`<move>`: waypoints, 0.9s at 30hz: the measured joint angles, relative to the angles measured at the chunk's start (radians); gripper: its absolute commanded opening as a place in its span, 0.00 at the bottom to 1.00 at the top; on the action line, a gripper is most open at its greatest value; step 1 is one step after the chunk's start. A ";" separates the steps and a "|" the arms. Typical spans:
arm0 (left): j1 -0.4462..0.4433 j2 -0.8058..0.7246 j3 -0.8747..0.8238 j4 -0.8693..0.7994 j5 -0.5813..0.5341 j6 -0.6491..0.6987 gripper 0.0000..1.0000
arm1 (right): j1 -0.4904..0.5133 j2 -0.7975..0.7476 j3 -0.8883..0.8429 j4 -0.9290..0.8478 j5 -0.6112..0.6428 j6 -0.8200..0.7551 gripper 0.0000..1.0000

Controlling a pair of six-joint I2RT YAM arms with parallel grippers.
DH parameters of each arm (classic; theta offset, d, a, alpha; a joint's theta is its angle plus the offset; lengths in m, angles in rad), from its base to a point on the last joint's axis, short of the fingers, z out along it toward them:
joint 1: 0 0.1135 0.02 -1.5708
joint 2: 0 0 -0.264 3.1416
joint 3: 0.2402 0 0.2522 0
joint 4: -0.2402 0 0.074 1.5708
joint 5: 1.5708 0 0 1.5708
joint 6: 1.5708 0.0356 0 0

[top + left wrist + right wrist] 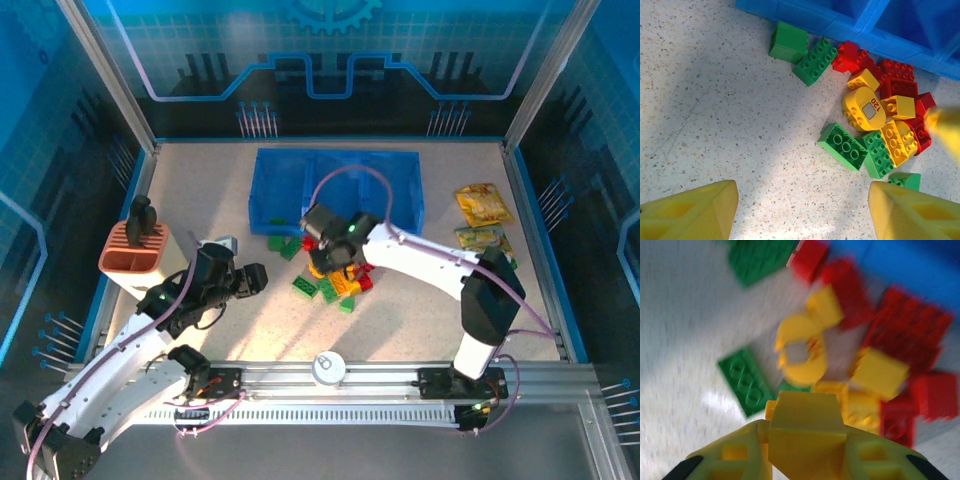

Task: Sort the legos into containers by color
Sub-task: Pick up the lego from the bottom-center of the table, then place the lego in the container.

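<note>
Speckled tabletop (715, 100), with the legos (875, 120) heaped just before the blue tray (805, 15). My right gripper (805, 440) pinches what looks, through blur, like a yellow brick (805, 412); my left gripper (800, 205) hangs wide open, empty. I should lift straight, then release low inside one compartment.
</note>
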 measured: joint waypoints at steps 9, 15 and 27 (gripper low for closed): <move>-0.001 -0.061 -0.024 -0.031 0.011 -0.002 0.70 | -0.219 0.211 0.322 -0.039 -0.049 -0.095 0.27; -0.004 -0.100 -0.034 -0.052 0.030 -0.027 0.70 | -0.238 0.413 0.499 -0.094 -0.045 -0.116 0.27; -0.008 -0.111 -0.034 -0.059 0.037 -0.028 0.70 | -0.272 0.509 0.687 -0.174 -0.018 -0.128 0.59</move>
